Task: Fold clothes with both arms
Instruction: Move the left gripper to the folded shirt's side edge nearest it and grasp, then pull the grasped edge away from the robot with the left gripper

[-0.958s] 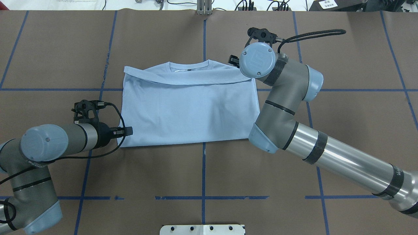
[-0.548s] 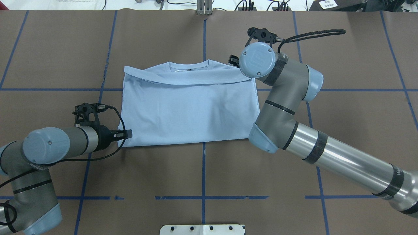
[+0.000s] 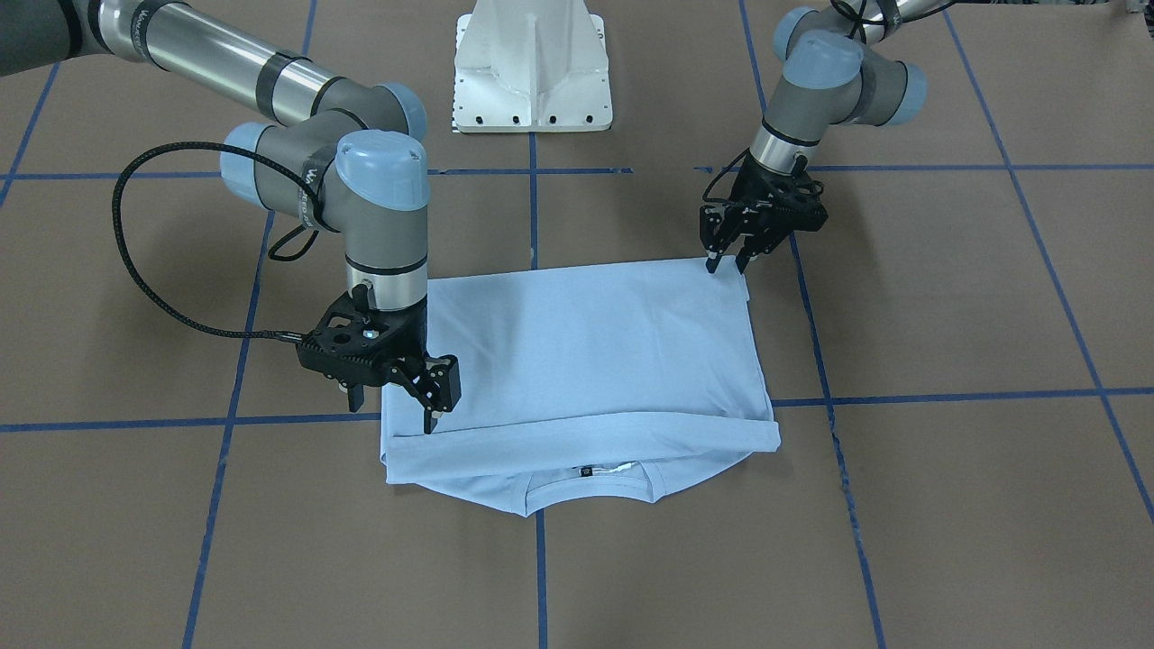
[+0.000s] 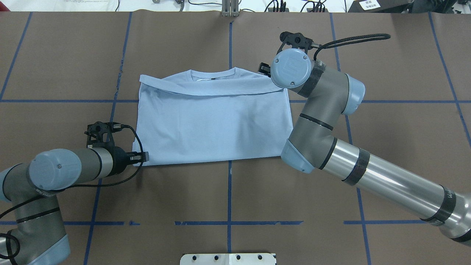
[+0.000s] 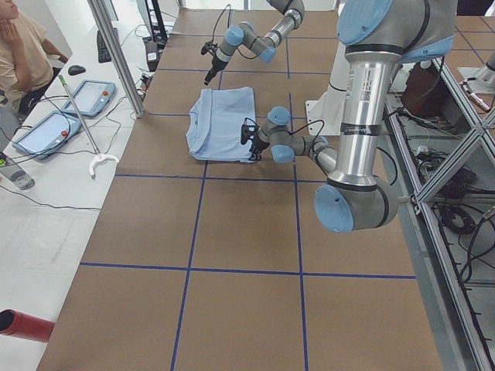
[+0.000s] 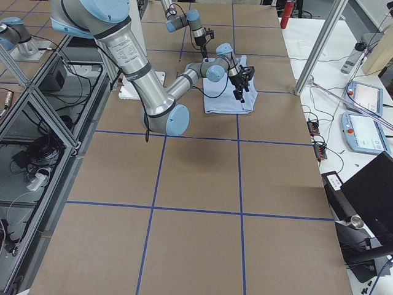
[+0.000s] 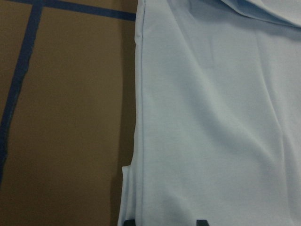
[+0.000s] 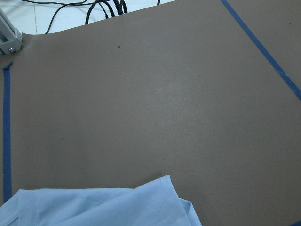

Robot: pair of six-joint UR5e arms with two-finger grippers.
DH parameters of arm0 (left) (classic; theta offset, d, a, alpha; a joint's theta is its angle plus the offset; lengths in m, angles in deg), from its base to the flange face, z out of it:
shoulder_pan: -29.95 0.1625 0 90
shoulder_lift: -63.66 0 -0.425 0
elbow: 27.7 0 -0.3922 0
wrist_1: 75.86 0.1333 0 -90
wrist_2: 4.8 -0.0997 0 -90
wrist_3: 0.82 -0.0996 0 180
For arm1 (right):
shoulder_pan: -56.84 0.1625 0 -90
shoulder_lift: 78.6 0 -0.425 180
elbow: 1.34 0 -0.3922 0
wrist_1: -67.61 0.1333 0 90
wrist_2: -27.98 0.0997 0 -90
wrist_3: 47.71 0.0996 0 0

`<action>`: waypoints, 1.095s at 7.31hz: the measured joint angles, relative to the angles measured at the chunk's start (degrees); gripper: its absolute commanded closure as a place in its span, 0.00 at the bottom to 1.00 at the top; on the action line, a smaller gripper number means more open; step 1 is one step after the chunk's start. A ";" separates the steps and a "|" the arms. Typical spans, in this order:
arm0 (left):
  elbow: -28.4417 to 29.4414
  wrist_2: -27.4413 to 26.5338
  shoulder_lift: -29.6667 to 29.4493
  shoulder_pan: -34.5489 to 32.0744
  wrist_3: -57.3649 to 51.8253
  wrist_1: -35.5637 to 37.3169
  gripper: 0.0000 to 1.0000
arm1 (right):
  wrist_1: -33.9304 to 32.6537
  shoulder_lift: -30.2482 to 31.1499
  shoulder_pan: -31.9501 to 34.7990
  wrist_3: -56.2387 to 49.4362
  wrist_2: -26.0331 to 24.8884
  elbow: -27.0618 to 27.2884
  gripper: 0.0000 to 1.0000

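Left gripper (image 4: 145, 156), jaws apart, has slid to the robot-side left corner of the T-shirt (image 4: 213, 125), lying flat on table (image 4: 228, 195), while right gripper (image 3: 393, 415) stays spread open at its far right corner, so a grasp looks next.

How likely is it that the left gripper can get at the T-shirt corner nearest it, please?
Probably yes: the left gripper hangs open at that corner of the T-shirt, nothing between them.

Beneath me a brown table (image 4: 235, 198) is stretching out, with blue tape lines (image 4: 229, 191) crossing it in a grid. A white pedestal base (image 3: 532, 63) is standing at my edge. Off my left end a person (image 5: 19, 50) is sitting by a white bench (image 5: 46, 209) where two tablets (image 5: 89, 98) are lying, and a red cylinder (image 5: 23, 325) is poking in farther along.
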 measured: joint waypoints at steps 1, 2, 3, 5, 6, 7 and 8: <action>0.01 -0.18 0.00 0.37 0.24 0.00 1.00 | 0.02 0.06 0.00 0.02 0.00 0.00 0.00; -0.10 -0.48 0.03 0.60 0.33 0.02 1.00 | 0.03 0.09 0.00 0.04 -0.02 0.00 0.00; -0.47 -0.70 0.48 0.65 0.25 0.06 1.00 | 0.03 0.10 0.00 0.04 -0.06 0.00 0.00; -1.26 -0.65 2.46 0.05 -1.19 0.05 1.00 | 0.04 0.14 0.00 0.03 -0.09 0.00 0.00; -0.93 -0.70 2.95 -1.42 -3.88 0.03 1.00 | 0.04 0.17 0.00 -0.01 -0.09 0.00 0.00; 0.43 -0.67 3.00 -4.28 -7.79 -0.05 1.00 | 0.04 0.18 0.00 -0.03 -0.09 0.00 0.00; 3.06 -0.58 2.37 -8.34 -12.35 -0.40 1.00 | 0.04 0.19 0.00 -0.04 -0.09 0.00 0.00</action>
